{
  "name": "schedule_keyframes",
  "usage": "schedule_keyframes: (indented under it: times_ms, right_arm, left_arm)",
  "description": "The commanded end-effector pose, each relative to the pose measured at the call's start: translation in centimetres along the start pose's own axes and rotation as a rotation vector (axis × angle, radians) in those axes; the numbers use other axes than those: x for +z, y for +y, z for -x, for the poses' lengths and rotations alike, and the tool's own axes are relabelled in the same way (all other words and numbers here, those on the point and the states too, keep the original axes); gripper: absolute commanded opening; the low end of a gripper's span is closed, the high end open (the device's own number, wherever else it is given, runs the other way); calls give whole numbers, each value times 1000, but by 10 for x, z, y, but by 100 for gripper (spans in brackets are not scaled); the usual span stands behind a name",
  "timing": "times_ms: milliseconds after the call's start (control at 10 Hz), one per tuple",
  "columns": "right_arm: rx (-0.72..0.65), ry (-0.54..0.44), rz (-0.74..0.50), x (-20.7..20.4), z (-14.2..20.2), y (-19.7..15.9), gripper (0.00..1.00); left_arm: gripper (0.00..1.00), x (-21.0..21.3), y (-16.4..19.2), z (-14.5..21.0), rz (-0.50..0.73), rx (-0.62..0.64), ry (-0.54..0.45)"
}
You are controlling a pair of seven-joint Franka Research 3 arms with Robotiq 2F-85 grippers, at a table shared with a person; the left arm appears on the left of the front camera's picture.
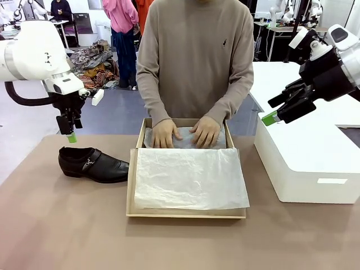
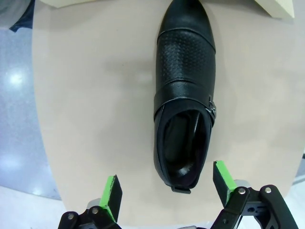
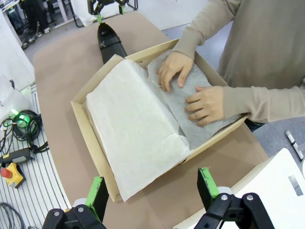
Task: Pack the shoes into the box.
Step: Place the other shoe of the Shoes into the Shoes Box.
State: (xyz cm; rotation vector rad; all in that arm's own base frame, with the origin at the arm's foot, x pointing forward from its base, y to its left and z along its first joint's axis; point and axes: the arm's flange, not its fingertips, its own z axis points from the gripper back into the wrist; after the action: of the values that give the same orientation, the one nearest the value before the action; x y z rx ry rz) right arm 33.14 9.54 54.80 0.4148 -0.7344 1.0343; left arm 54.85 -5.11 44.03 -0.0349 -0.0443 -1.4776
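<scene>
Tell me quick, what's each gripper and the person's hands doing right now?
Left gripper: open, empty, above the shoe.
Right gripper: open, empty.
Person's hands: flat on the tissue paper in the box, gripping nothing.

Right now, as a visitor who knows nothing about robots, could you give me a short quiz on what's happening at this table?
1. True or false: the glossy black leather loafer lies inside the tan cardboard shoebox.
2. What are the person's hands pressing on? A) the crinkled white tissue paper in the shoebox; B) the loafer; C) the large white block.
3. Fill in: the left gripper, jaws open, hangs above the loafer's ____ end.
Key: 1 false, it lies on the brown table beside the shoebox; 2 A; 3 heel.
</scene>
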Motion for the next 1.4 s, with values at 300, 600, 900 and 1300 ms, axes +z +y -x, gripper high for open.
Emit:
schedule_keyframes:
  times_ms: [300, 600, 900, 1300]
  right_arm:
    - [14, -24, -14, -1, 0, -3, 100]
    - [14, -24, -14, -1, 0, -3, 100]
    - [14, -24, -14, -1, 0, -3, 100]
    - [14, -24, -14, -1, 0, -3, 100]
  left_arm:
    - [100, -18, 19, 6, -5, -49, 8]
    - [100, -31, 24, 11, 13, -103, -8]
    - [100, -39, 27, 10, 20, -101, -21]
    - [100, -53, 29, 2, 29, -66, 2]
